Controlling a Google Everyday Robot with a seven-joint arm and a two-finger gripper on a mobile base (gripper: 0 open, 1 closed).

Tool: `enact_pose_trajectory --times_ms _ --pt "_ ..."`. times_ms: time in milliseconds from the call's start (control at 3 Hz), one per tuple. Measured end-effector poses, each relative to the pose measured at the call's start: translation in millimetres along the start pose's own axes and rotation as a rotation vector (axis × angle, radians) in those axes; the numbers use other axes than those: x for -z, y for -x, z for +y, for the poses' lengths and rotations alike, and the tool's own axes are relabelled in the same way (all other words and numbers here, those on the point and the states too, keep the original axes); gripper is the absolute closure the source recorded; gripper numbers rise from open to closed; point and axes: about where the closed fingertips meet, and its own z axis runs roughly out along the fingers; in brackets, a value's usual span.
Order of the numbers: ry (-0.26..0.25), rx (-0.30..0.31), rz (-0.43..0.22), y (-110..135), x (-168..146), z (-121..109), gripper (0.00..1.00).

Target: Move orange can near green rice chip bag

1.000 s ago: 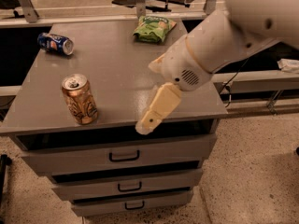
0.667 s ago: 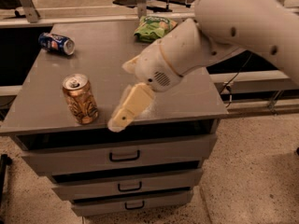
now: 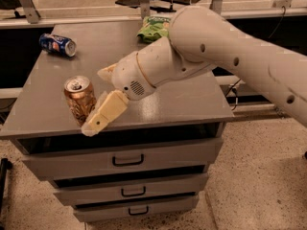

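The orange can [image 3: 78, 98] stands upright near the front left edge of the grey cabinet top [image 3: 163, 104]. The green rice chip bag [image 3: 152, 28] lies at the back of the top, partly hidden behind my white arm. My gripper [image 3: 97, 98] is just right of the can and open. Its near cream finger [image 3: 104, 115] slants down past the front edge, right beside the can. The tip of the far finger [image 3: 105, 72] shows behind the can's right side. The can is not held.
A blue can [image 3: 57, 44] lies on its side at the back left of the top. Below the top are several drawers [image 3: 127, 159] with black handles. My arm [image 3: 230, 56] reaches in from the right across the top.
My gripper has moved left along the front of the cabinet top, from well right of the orange can to right beside it. The cans and the bag have not moved.
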Motion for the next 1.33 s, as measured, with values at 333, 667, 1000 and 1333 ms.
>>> enact_pose_trajectory --times_ms 333,667,1000,1333 --pt "-0.001 -0.012 -0.067 -3 -16 -16 0.0" --pt "0.004 -0.045 -0.146 -6 -26 -30 0.0" --pt "0.026 -0.105 -0.225 -9 -36 -32 0.0" --pt "0.035 -0.132 -0.283 -8 -43 -29 0.16"
